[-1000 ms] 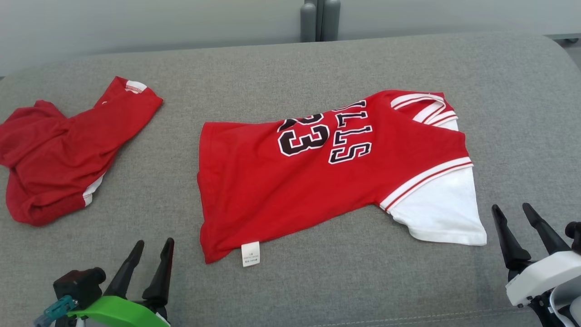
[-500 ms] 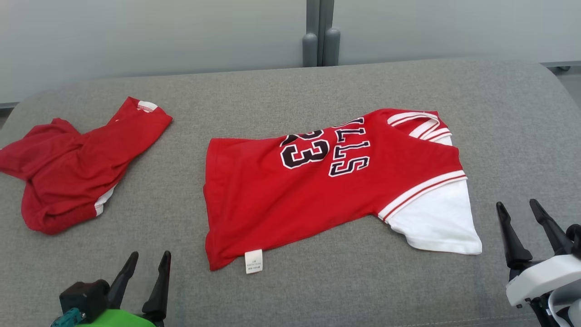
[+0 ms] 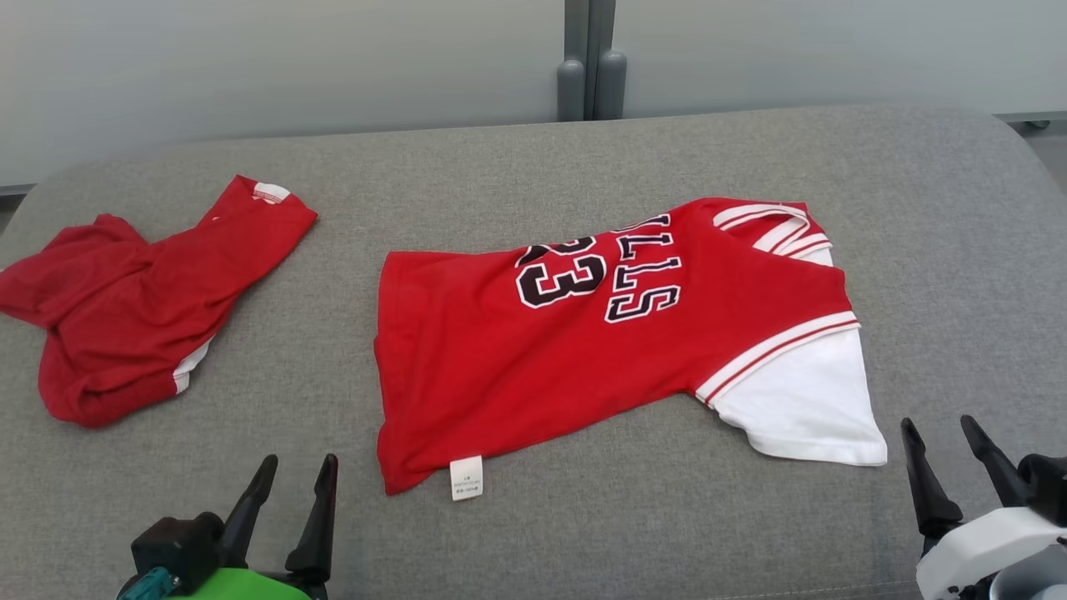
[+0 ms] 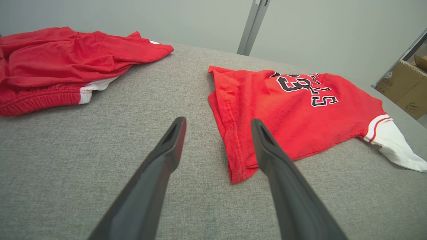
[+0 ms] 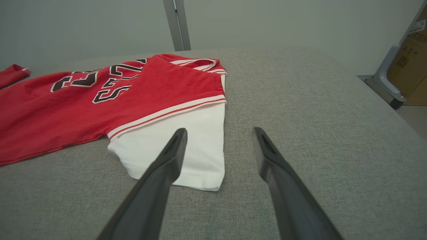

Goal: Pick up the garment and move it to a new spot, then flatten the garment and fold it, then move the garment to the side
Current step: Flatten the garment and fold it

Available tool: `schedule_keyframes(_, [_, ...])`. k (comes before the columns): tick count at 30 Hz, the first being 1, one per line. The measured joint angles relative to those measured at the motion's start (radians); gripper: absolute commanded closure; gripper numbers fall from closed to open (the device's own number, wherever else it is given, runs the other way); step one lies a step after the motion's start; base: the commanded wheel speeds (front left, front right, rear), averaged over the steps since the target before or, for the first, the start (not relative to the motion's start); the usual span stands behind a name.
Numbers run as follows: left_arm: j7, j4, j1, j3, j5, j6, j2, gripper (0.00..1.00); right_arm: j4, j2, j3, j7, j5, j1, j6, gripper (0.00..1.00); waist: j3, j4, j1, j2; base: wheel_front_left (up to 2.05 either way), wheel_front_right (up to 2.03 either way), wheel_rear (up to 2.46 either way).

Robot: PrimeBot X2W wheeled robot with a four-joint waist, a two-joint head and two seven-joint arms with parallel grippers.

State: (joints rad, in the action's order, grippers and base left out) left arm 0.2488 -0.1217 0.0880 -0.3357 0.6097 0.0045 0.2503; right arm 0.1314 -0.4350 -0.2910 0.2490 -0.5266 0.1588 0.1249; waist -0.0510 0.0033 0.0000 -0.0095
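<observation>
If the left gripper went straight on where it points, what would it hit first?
Probably the hem of the jersey, just ahead of the left gripper, though its height above the sofa is unclear.

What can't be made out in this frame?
Head view: print on the white tag at the jersey hem, too small to read.
Head view: start of the lettering, folded under.
Left wrist view: crumpled red garment, cut off by the left edge.
</observation>
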Motion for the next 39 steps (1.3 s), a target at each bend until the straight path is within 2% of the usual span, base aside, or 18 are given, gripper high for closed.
schedule_keyframes(9, [0.0, 0.006, -0.001, -0.012, -0.018, -0.004, -0.024, 0.0, 0.105, 0.083, 0.004, 0.0, -0.066, -0.004, -0.001, 0.06, -0.044, 0.004, 0.0, 0.0, 0.0, 0.0, 0.0])
schedule_keyframes(11, [0.0, 0.004, -0.002, -0.015, -0.026, -0.004, -0.025, 0.0, 0.128, 0.095, 0.006, 0.0, -0.078, -0.008, -0.002, 0.21, -0.054, 0.006, 0.0, 0.0, 0.0, 0.0, 0.0])
schedule_keyframes(13, [0.0, 0.003, -0.002, -0.017, -0.029, -0.005, -0.025, 0.0, 0.146, 0.105, 0.012, 0.0, -0.086, -0.012, -0.004, 0.21, -0.063, 0.009, 0.0, 0.0, 0.0, 0.0, 0.0])
schedule_keyframes(15, [0.0, 0.003, -0.003, -0.018, -0.033, -0.006, -0.026, 0.0, 0.165, 0.116, 0.019, 0.0, -0.09, -0.024, -0.01, 0.28, -0.07, 0.012, 0.0, 0.0, 0.0, 0.0, 0.0])
schedule_keyframes(18, [0.0, 0.002, -0.006, -0.018, -0.035, -0.006, -0.026, 0.0, 0.189, 0.127, 0.026, 0.0, -0.091, -0.052, -0.02, 0.27, -0.079, 0.014, 0.0, 0.0, 0.0, 0.0, 0.0])
schedule_keyframes(20, [0.0, 0.0, -0.007, -0.018, -0.042, -0.006, -0.026, 0.0, 0.204, 0.131, 0.027, 0.0, -0.091, -0.071, -0.025, 0.22, -0.082, 0.014, 0.0, 0.0, 0.0, 0.0, 0.0])
schedule_keyframes(24, [0.0, -0.004, -0.007, -0.02, -0.051, -0.006, -0.026, 0.0, 0.244, 0.147, 0.025, 0.0, -0.091, -0.095, -0.041, 0.18, -0.087, 0.009, 0.0, 0.0, 0.0, 0.0, 0.0])
schedule_keyframes(34, [0.0, -0.002, -0.032, -0.022, -0.061, -0.013, -0.024, 0.0, 0.319, 0.16, 0.026, 0.0, -0.091, -0.158, -0.072, 0.22, -0.117, 0.0, 0.0, 0.0, 0.0, 0.0, 0.0])
schedule_keyframes(35, [0.0, -0.002, -0.035, -0.022, -0.061, -0.013, -0.024, 0.0, 0.325, 0.16, 0.026, 0.0, -0.091, -0.165, -0.076, 0.26, -0.121, -0.001, 0.0, 0.0, 0.0, 0.0, 0.0])
schedule_keyframes(38, [-0.001, -0.003, -0.042, -0.023, -0.061, -0.013, -0.027, 0.0, 0.343, 0.168, 0.026, 0.0, -0.091, -0.181, -0.09, 0.56, -0.134, -0.003, 0.0, 0.0, 0.0, 0.0, 0.0])
schedule_keyframes(39, [-0.001, -0.005, -0.047, -0.023, -0.059, -0.013, -0.03, 0.0, 0.351, 0.173, 0.025, 0.0, -0.091, -0.186, -0.096, 0.6, -0.139, -0.004, 0.0001, 0.0, 0.0, 0.0, 0.0])
